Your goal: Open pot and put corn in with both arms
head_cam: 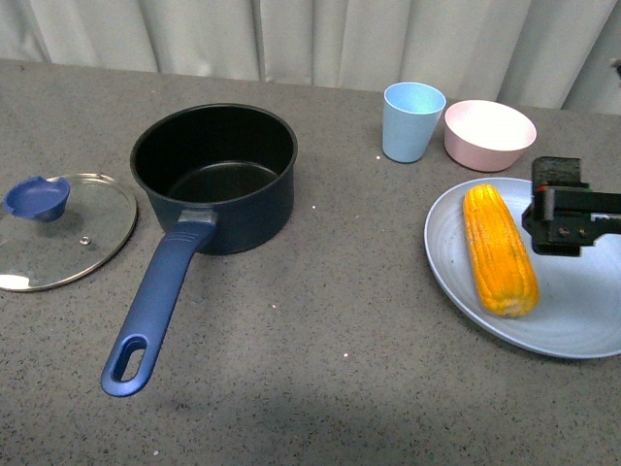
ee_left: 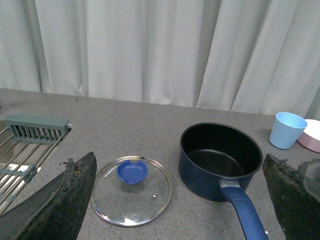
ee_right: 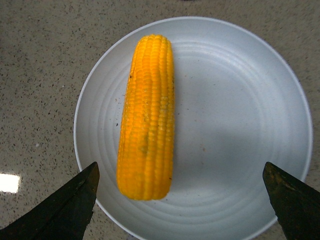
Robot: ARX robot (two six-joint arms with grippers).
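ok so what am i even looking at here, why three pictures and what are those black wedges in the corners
It is one moment seen by three cameras on a two-armed robot. The front view looks out from the robot's body over a grey table: an open pot, its glass lid lying beside it, a blue cup, a pink bowl, and a corn cob on a plate. The other two cameras sit on the wrists. The black wedges are gripper fingers: the left gripper above lid and pot, the right gripper open over the corn. Neither holds anything.
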